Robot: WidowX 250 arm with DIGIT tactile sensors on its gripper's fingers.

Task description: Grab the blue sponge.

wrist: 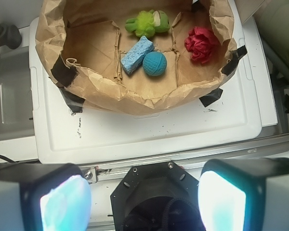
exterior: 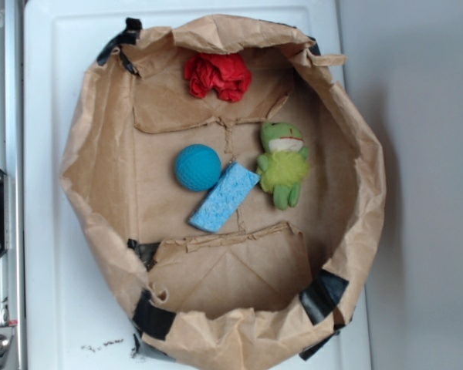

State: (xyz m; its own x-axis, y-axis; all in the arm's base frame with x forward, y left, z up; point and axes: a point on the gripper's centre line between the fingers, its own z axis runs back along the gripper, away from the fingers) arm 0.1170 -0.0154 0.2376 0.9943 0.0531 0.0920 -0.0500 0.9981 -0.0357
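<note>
**Blue sponge lying in a paper-bag nest, my pincer waiting well away from it**

I am looking down into a wide brown paper bag (exterior: 100, 154) with its rim rolled down, sitting on a white table (exterior: 46, 293). The blue sponge (exterior: 224, 198) is lying flat on the bag's floor, near the middle. I am taking the sponge as my landmark. A teal ball (exterior: 197, 167) is touching one of its long sides near a corner. A green frog toy (exterior: 283, 163) is lying just beside the sponge's upper end, on the opposite side from the ball. A crumpled red cloth (exterior: 217, 75) is sitting well apart from the sponge, against the bag's far wall.

In the wrist view, my pincer (wrist: 144, 192) is hanging spread wide with nothing between its pads (wrist: 66, 204), outside the bag and well apart from the sponge (wrist: 137, 54).

I am judging the sponge to be light, soft and squashy, with a porous, speckled face that should give good grip and not break. I am judging the best hold to be across its narrow width at the lower end, away from the ball and the frog, where both long sides are lying clear.
</note>
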